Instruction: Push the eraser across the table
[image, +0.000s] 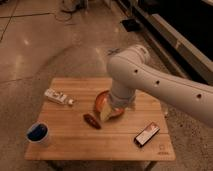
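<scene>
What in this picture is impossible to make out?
1. The end effector: camera view; it hangs over the bowl at the middle of the table, mostly covered by the arm itself.
2. The bowl's contents: covered by the arm.
3. The arm's base: cut off by the right edge.
4. Print on the white tube and the eraser: too small to read.

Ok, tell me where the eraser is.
Camera view: the eraser lies on the table, near its lower-right corner mark, apart from the claw at the bowl.
</scene>
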